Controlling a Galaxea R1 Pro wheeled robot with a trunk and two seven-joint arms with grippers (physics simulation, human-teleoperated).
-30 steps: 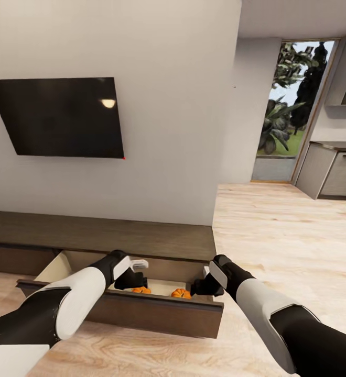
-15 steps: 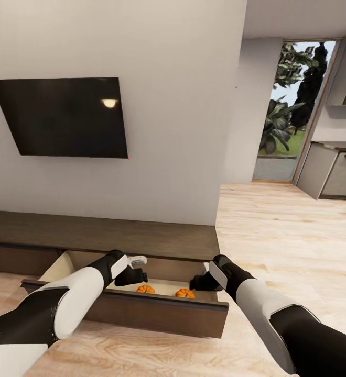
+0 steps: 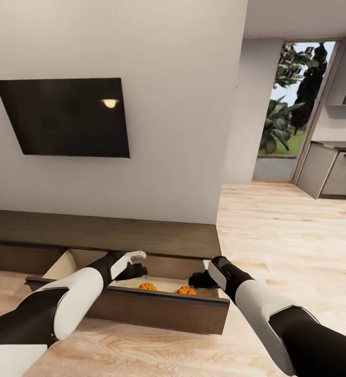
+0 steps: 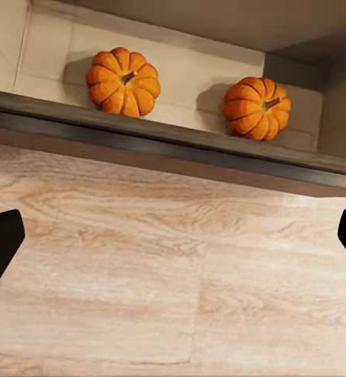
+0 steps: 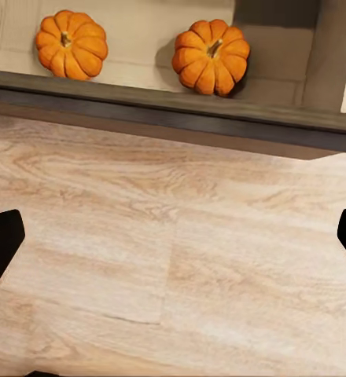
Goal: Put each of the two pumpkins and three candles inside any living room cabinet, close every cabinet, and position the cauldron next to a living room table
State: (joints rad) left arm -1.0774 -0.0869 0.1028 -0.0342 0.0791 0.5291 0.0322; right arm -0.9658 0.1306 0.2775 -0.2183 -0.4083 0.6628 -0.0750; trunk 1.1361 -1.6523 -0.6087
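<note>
Low in the picture, both pumpkins [image 3: 147, 286] [image 3: 185, 290] sit in the cabinet [image 3: 141, 306] drawer, so the left gripper [image 3: 133, 269] and right gripper [image 3: 198, 280] hang empty, jaws spread wide.

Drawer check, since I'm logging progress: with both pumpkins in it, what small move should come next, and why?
Probably withdraw both arms and go fetch candles. Both pumpkins sit inside the open drawer, apart; no candles lie beside them. The left claw and right claw are open and empty.
</note>
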